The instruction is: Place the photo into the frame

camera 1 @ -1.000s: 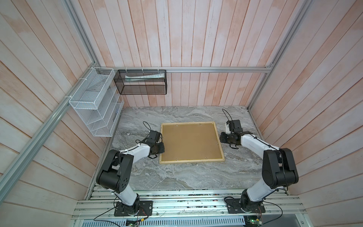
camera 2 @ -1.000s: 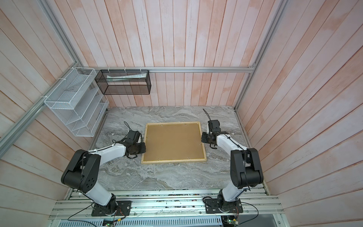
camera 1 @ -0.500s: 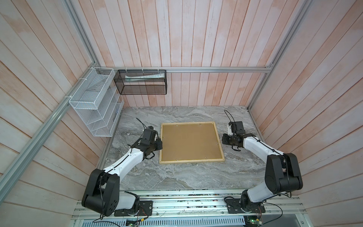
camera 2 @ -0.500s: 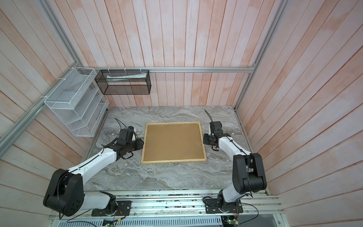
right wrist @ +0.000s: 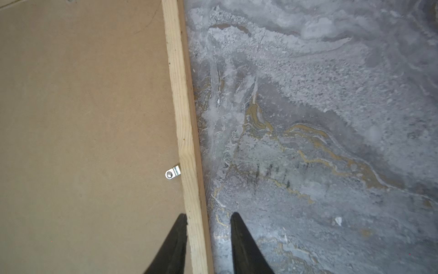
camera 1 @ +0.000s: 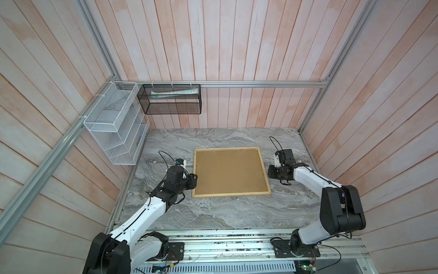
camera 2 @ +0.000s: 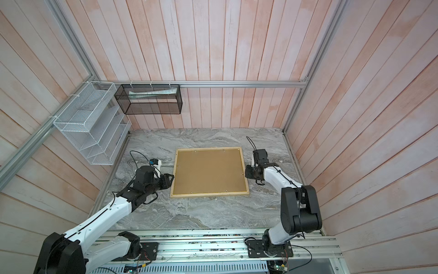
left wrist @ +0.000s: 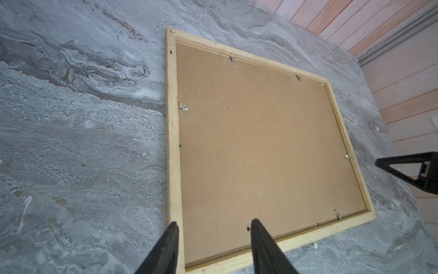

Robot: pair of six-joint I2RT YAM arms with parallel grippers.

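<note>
The frame (camera 1: 231,194) lies flat on the desk (camera 1: 213,213), back up, brown backing panel (camera 1: 228,170) seated inside it. Nearest in, the left fingers (left wrist: 166,249) are spread wide astride the left side rail close to the near corner: one outside over the desk, one over the panel, gripping nothing. A touch farther back, the right fingers (right wrist: 174,246) bracket the right side rail, inner one against the wood, outer one apart from it, so parted, not clamped. The frame sits squarely between both arms, rails running near to far. The photo? Not in view, possibly under that panel; I can't tell.
</note>
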